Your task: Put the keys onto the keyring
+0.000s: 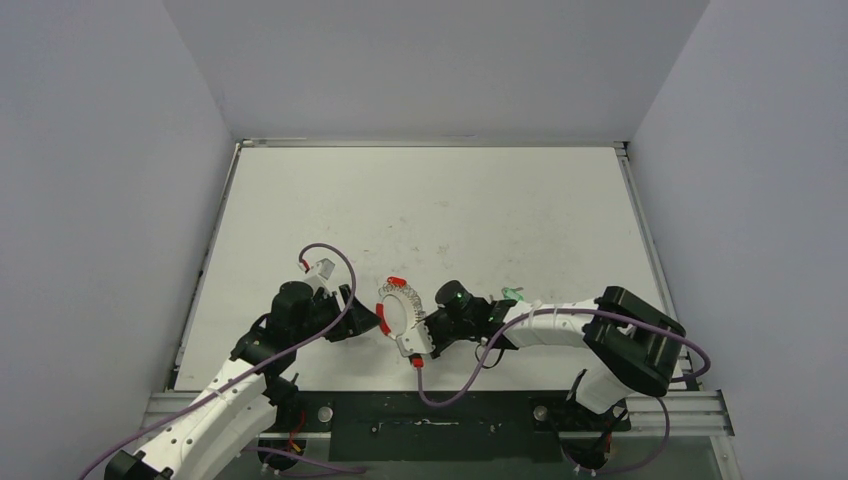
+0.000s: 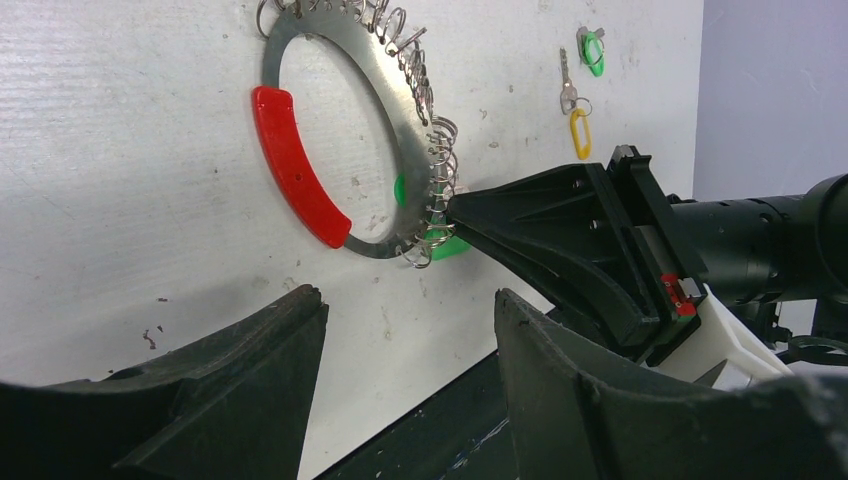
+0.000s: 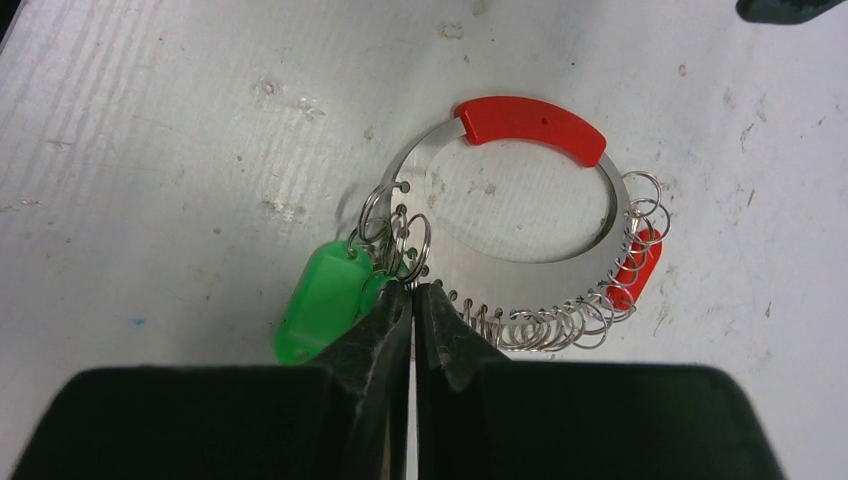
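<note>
Green key (image 3: 322, 300) perhaps in right gripper (image 3: 412, 292)

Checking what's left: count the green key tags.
3. Two green tags at the keyring by the shut right gripper; one loose on the table near the yellow tag. More may be hidden.

Keyring (image 2: 295, 160) on table (image 1: 430, 200) btwn L gripper (image 2: 408, 300) & R gripper (image 3: 412, 305), loose keys (image 1: 512, 294) further R
</note>
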You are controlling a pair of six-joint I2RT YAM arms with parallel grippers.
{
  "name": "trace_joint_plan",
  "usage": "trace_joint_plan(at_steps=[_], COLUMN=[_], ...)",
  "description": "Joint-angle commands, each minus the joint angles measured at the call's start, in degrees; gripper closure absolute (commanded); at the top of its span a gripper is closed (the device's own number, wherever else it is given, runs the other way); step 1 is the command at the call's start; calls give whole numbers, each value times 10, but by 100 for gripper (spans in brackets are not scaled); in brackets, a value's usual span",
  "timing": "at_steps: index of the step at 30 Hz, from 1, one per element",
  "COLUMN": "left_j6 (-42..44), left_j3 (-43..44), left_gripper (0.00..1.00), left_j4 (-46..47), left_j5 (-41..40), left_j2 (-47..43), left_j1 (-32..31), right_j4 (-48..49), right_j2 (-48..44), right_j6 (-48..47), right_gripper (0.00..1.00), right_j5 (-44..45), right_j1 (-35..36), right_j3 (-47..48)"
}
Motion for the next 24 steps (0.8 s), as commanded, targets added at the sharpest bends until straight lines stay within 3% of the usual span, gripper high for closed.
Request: trace_joint_plan(at_steps=[1, 18, 24], left_j6=[1, 29, 39], left_j3=[4, 29, 35], left_gripper=[40, 40, 41], left_j4=[17, 55, 81], left_j5=[0, 18, 43], left_j2=[-8, -8, 0], left_j1=[3, 2, 2], right_j4=[-18, -89, -106], right_j2=[-8, -167, -141], right_j6=[8, 46, 143], right_gripper=[100, 100, 100], right_j5=[8, 6, -17], right_j1=[0, -1, -1], right_j3=[30, 23, 45])
